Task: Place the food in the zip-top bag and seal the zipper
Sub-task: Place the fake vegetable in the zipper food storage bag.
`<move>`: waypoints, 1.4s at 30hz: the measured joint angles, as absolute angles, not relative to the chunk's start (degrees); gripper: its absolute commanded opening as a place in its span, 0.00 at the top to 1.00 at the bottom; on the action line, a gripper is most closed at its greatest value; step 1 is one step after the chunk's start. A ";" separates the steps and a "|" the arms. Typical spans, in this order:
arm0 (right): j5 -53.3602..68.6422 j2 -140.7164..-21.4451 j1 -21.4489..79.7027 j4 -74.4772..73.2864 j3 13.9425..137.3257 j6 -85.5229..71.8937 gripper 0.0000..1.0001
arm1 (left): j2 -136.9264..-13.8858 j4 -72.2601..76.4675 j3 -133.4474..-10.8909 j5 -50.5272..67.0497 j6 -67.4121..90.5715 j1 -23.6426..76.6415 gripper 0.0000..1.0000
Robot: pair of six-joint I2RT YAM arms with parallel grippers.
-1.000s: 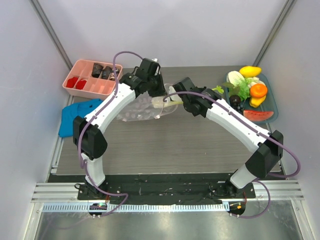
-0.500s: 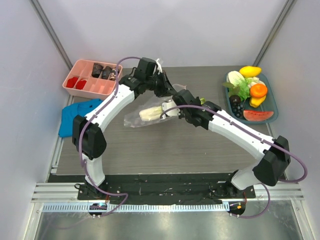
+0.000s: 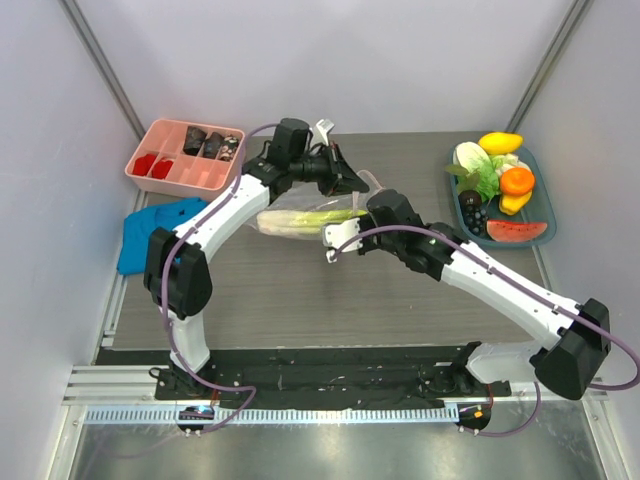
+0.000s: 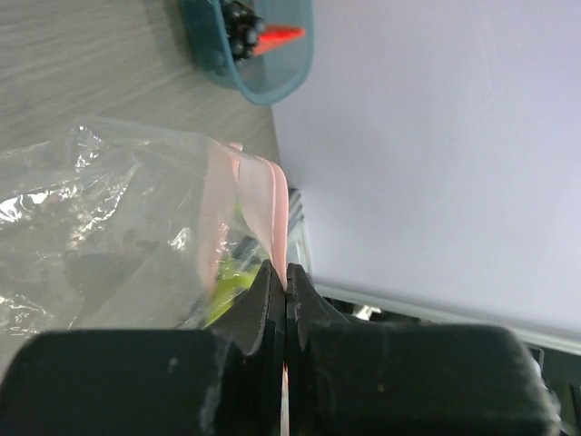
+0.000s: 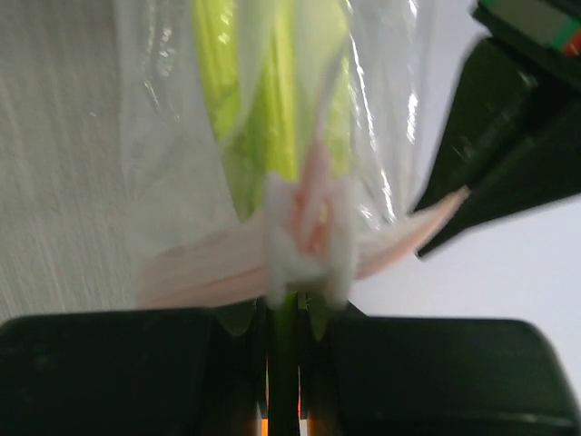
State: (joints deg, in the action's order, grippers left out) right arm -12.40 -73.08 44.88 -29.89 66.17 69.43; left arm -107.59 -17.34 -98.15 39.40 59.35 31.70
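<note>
- Since a second ago, my arms have held up the mouth end of the bag [image 3: 285, 215]. Before, it was already held up; now it stretches between my two grippers, near the middle.
- The leek [image 3: 300, 220], which was then only at the mouth, is now inside. Its green stalk shows through the plastic in the right wrist view.
- My left gripper [image 4: 285, 268] has its jaws together and pinches the pink zipper [image 4: 268, 200] at one end of the mouth.
- My right gripper [image 5: 283, 307] is also clamped on the zipper, at a small white piece on the strip. I cannot tell what this piece is.
- So one piece of food is in. The orange [image 3: 517, 181] and the others lie on the tray [image 3: 551, 215], well apart on the right.
- I judge that sealing is too early; the mouth must open again for the next piece.
- With the mouth held up, the leek should not slide out.
</note>
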 measured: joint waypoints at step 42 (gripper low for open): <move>8.29 -52.60 43.88 -14.13 42.59 84.16 0.17 | -99.63 -0.78 -76.93 55.40 69.54 30.87 1.00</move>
